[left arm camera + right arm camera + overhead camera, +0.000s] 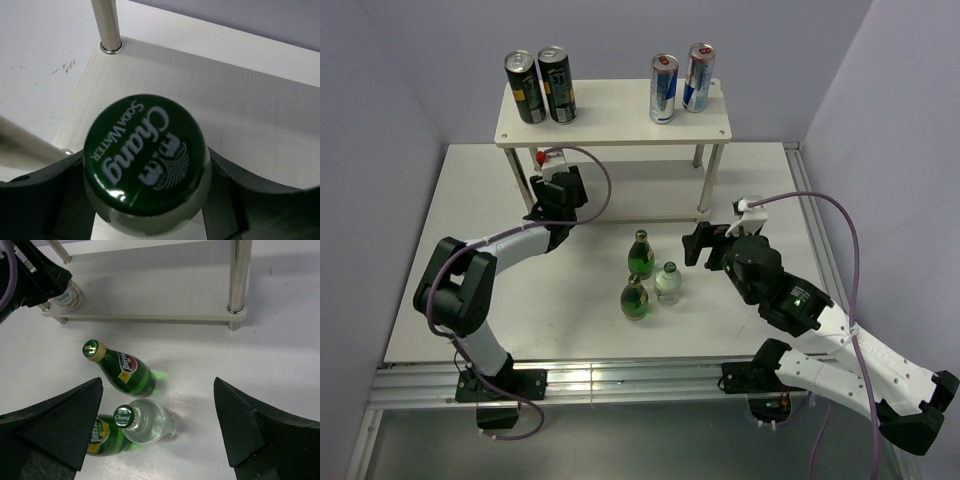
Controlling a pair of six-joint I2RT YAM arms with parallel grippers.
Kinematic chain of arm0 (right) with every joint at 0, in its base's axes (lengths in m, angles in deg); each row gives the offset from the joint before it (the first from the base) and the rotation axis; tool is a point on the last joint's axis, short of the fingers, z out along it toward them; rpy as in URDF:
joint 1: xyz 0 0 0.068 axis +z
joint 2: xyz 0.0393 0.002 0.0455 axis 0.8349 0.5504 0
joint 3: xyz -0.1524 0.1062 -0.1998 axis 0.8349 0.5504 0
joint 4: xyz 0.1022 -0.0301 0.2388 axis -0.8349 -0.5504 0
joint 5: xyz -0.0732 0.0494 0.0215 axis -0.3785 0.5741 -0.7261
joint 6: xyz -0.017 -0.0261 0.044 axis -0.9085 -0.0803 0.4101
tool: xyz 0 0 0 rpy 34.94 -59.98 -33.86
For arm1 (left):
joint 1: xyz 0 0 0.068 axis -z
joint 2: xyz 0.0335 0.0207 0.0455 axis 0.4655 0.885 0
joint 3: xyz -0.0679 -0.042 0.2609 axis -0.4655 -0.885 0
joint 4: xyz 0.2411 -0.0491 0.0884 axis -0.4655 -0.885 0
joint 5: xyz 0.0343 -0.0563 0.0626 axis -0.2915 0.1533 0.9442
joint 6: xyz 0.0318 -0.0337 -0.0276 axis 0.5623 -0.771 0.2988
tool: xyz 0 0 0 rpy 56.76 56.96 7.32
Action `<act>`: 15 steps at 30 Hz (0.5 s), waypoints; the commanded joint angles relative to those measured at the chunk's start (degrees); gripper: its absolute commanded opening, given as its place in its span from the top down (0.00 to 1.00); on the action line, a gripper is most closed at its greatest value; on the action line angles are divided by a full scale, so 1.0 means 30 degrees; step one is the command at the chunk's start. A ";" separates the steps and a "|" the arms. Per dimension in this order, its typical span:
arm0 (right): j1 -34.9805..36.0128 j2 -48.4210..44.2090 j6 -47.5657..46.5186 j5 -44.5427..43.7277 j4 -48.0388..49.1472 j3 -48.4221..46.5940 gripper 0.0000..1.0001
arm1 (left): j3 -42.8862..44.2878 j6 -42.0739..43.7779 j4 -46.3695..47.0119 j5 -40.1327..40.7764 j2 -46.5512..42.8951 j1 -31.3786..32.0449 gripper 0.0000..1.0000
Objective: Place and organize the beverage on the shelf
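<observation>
The shelf (610, 112) stands at the back of the table, cream-white with two boards. My left gripper (555, 195) is at the left end of its lower board (225, 100), shut on a clear Chang soda water bottle (145, 152) with a green cap. That bottle (70, 297) stands upright at the board's left front corner. My right gripper (157, 430) is open and empty above three bottles on the table: two green Perrier bottles (122, 371) (100, 437) and a clear Chang bottle (142, 424). It also shows in the top view (698, 245).
Two black cans (540, 85) and two silver-blue cans (680, 82) stand on the shelf's top board. Slim metal legs (237, 275) (106, 25) stand at the board's corners. Grey walls close in the table on three sides.
</observation>
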 commanded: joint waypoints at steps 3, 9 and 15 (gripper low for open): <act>0.0130 0.0237 -0.0100 -0.0046 0.0749 0.0019 0.02 | 0.2249 0.0506 0.2876 0.0491 0.0836 -0.0425 1.00; 0.0101 0.0530 -0.0129 -0.0046 0.0808 -0.0010 0.02 | 0.2835 0.0682 0.3080 0.1047 0.1629 -0.0747 1.00; 0.0130 0.0560 -0.0100 -0.0075 0.0867 0.0048 0.02 | 0.3188 0.0536 0.2817 0.1694 0.2157 -0.1069 1.00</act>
